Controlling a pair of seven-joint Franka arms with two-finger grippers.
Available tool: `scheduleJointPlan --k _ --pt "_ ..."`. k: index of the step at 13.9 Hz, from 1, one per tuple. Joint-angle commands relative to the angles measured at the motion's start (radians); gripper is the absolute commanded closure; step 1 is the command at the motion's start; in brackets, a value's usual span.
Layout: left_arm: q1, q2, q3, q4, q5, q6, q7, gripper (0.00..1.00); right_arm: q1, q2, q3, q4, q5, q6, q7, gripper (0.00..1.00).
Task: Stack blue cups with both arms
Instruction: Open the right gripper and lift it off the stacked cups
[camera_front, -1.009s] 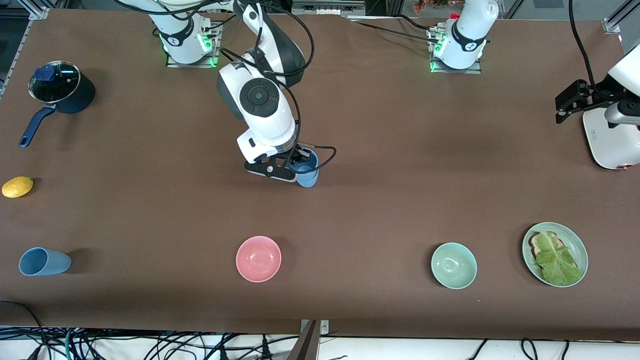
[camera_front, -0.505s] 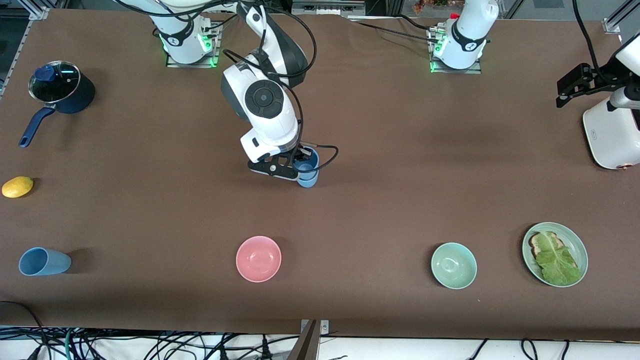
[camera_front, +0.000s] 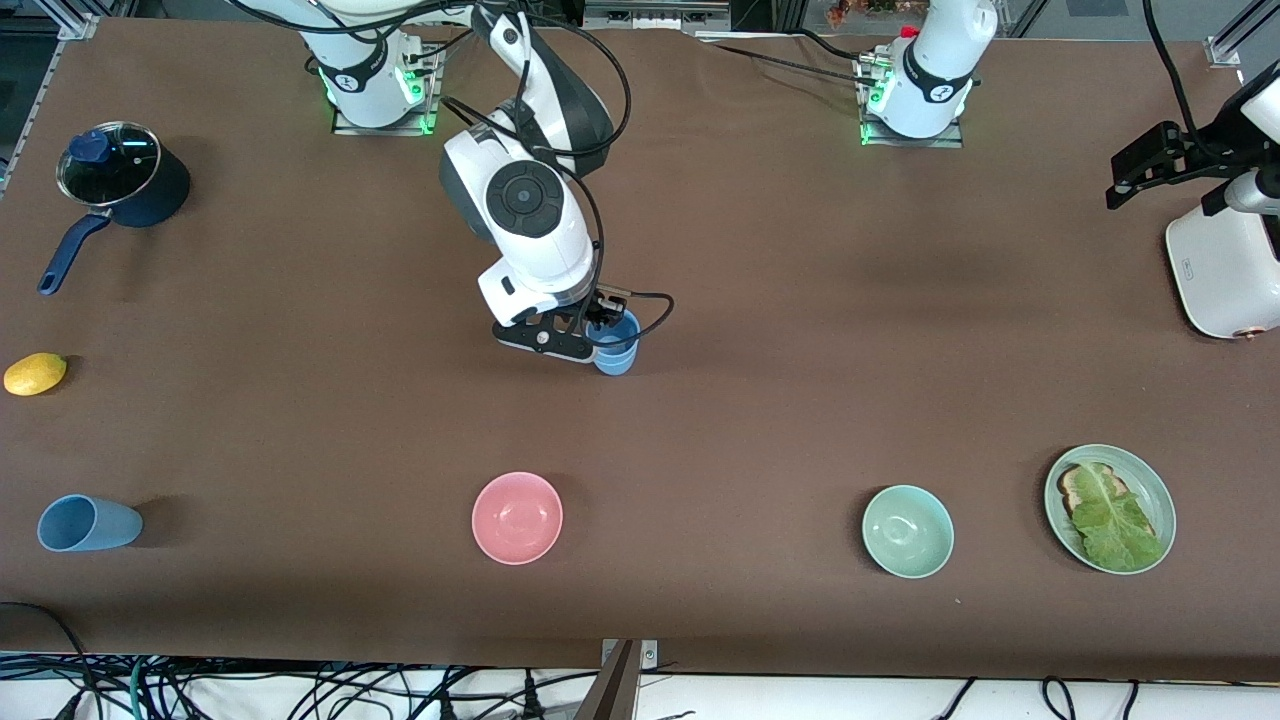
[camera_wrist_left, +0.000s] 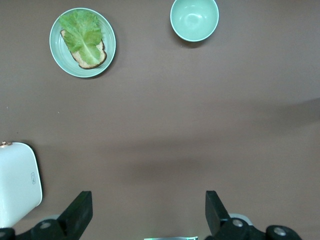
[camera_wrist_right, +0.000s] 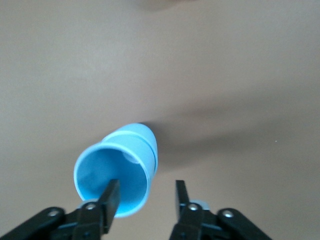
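Right gripper (camera_wrist_right: 145, 197) is now spread astride the rim of the cup stack (camera_front: 616, 347) at table centre: stack released. Third cup (camera_front: 88, 523) lies at 8 o'clock. Left gripper (camera_wrist_left: 147, 212), spread, is waiting beside the toaster (camera_front: 1225, 275).

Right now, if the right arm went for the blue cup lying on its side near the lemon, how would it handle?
The lying blue cup would probably roll in a curve when nudged, since its body tapers. It looks rigid and light: thin wall, nothing visible inside its open mouth. Its matte surface likely gives the fingers fair grip.

Left gripper (camera_front: 1140, 178) drifted away from toaster (camera_front: 1225, 278); right gripper (camera_front: 590, 340) settled lower.
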Motion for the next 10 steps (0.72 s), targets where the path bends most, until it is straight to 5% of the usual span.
scheduleJointPlan --k 1,4,10 --pt "0.004 -0.017 0.002 -0.021 -0.025 -0.003 -0.024 0.01 -0.083 -0.067 0.004 -0.011 0.001 -0.021 -0.043 0.14" --pt "0.002 -0.014 0.000 -0.021 -0.027 -0.003 -0.025 0.01 -0.170 -0.138 0.005 -0.014 0.009 -0.128 -0.218 0.01" --pt "-0.004 -0.006 0.000 -0.021 -0.027 -0.020 -0.028 0.01 -0.353 -0.293 0.007 -0.063 0.009 -0.294 -0.511 0.00"
